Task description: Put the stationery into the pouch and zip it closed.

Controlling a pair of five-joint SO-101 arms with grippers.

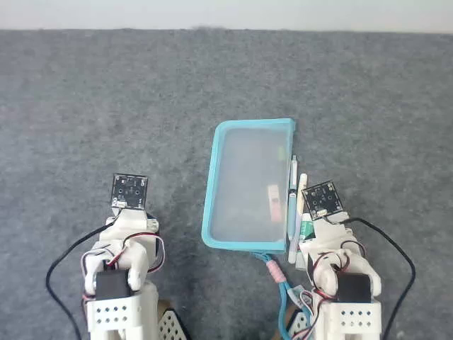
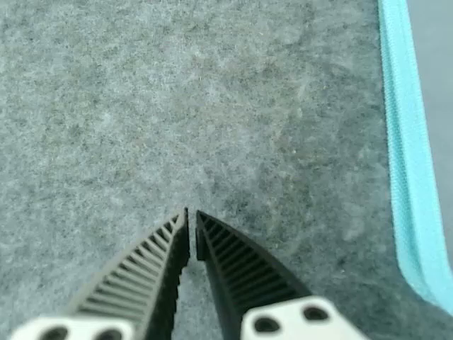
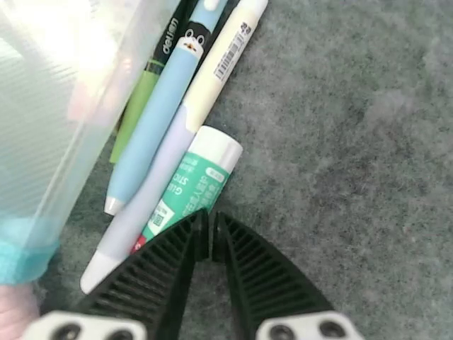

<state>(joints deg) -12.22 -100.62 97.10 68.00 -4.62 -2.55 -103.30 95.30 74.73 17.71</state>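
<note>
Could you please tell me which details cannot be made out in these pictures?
- Pink item inside the pouch: high view, blurred by the translucent wall; what it is cannot be told.
- Glue stick: right wrist view, one end hidden behind the right gripper.
- Green pen: right wrist view, partly covered by the pouch.
- Whether the pouch is zipped: high view, too small to tell.

One pouch [image 1: 212, 177], three pens [image 3: 159, 106], one glue stick [image 3: 195, 184], perhaps one eraser [image 1: 274, 202].
</note>
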